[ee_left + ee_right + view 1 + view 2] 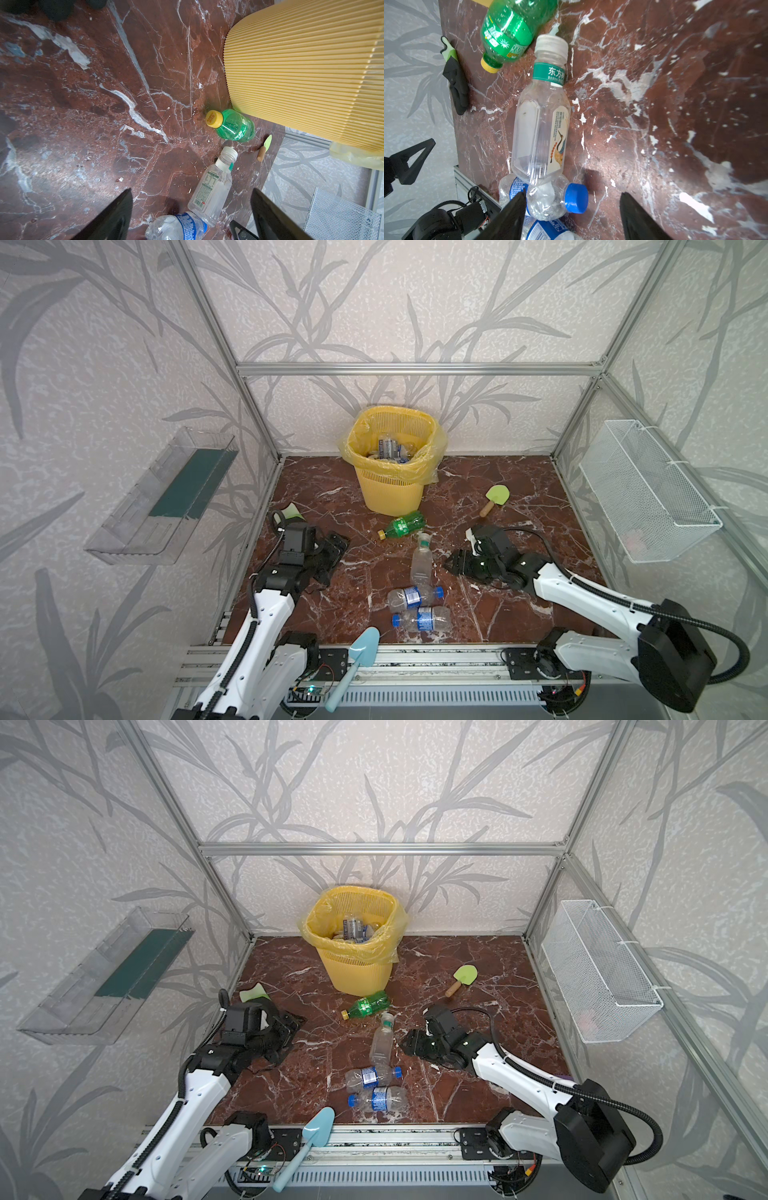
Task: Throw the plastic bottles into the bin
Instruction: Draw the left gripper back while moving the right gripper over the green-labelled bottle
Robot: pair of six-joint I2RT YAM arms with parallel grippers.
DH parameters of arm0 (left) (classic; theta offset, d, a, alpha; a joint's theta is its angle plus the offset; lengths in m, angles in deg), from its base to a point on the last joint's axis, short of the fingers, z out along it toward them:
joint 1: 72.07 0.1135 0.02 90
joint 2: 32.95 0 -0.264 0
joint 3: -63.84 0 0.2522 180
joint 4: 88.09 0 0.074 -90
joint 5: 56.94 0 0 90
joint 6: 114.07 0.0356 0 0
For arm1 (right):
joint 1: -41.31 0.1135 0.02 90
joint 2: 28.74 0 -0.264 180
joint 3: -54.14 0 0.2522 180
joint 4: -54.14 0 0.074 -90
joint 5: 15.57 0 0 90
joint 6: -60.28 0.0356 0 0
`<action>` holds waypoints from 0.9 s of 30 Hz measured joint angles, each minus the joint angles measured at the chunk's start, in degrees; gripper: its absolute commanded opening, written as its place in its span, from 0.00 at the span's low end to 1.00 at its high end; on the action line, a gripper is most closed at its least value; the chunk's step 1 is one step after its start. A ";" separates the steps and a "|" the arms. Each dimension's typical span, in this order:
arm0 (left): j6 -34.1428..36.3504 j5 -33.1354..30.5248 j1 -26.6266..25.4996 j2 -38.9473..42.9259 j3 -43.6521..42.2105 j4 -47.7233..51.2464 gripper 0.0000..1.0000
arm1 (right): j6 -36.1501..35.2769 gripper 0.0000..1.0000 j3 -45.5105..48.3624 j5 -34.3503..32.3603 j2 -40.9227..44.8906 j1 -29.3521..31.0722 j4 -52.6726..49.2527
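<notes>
Clear bottle [422, 562] lies flat between left gripper [334, 549] and right gripper [451, 567], nearer the right, long axis pointing at the bin [390, 493]; both pairs of jaws stand apart, empty.

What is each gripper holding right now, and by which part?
Nothing is held. The left gripper and right gripper both stand open and empty; the bottles lie loose, outside their jaws.

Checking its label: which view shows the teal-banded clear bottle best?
Right wrist view: the clear bottle lies close, band and crane label legible. Left wrist view shows its printed back label; both top views show it small.
</notes>
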 measured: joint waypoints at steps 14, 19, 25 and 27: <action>-0.55 0.74 0.00 0.02 -2.21 -1.66 0.88 | 2.10 0.82 -10.75 -4.81 -12.15 6.16 2.40; -0.57 0.81 -0.02 0.02 -2.97 -1.81 0.89 | 2.05 0.83 -14.56 -6.34 -17.20 6.86 1.73; -0.94 0.81 0.00 0.04 -3.56 -1.88 0.88 | 1.25 0.83 -19.34 -6.40 -22.88 7.76 -1.01; -0.98 0.81 0.00 0.04 -3.74 -1.88 0.88 | 1.07 0.83 -20.04 -6.38 -24.33 8.00 -1.49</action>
